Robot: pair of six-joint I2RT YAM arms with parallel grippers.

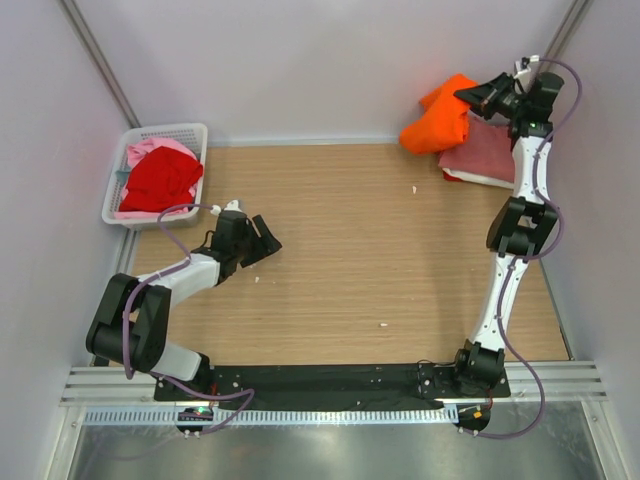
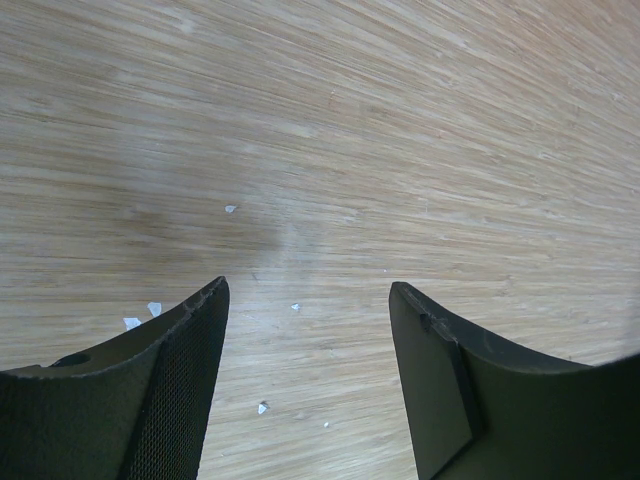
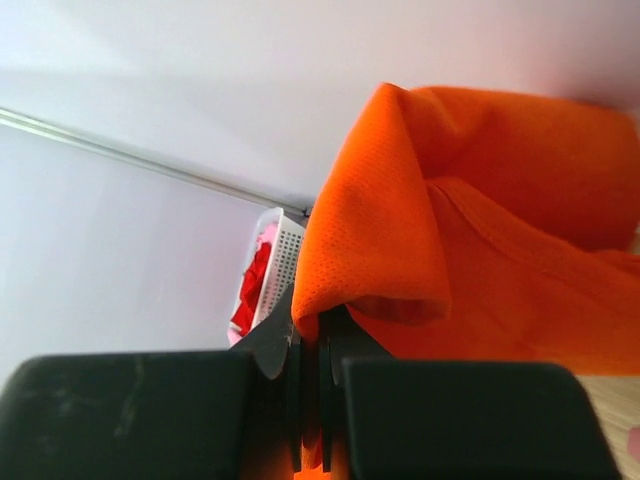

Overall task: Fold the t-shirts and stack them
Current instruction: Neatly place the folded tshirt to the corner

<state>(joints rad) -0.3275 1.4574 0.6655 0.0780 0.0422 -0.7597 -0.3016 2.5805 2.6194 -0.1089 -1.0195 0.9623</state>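
My right gripper (image 1: 472, 96) is shut on the bright orange t-shirt (image 1: 440, 120) at the far right corner and holds it bunched above the table. In the right wrist view the orange cloth (image 3: 470, 230) hangs from the closed gripper (image 3: 320, 330). A folded salmon-pink t-shirt (image 1: 482, 152) lies flat under it by the right wall. A red t-shirt (image 1: 160, 180) and a pale pink one (image 1: 150, 150) lie in the white mesh basket (image 1: 195, 133) at the far left. My left gripper (image 1: 265, 245) is open and empty over bare wood; its fingers (image 2: 185, 350) are wide apart.
The wooden table (image 1: 340, 240) carries a few small white scraps (image 2: 231, 209). Grey walls close in on the left, back and right. The basket also shows in the right wrist view (image 3: 275, 265).
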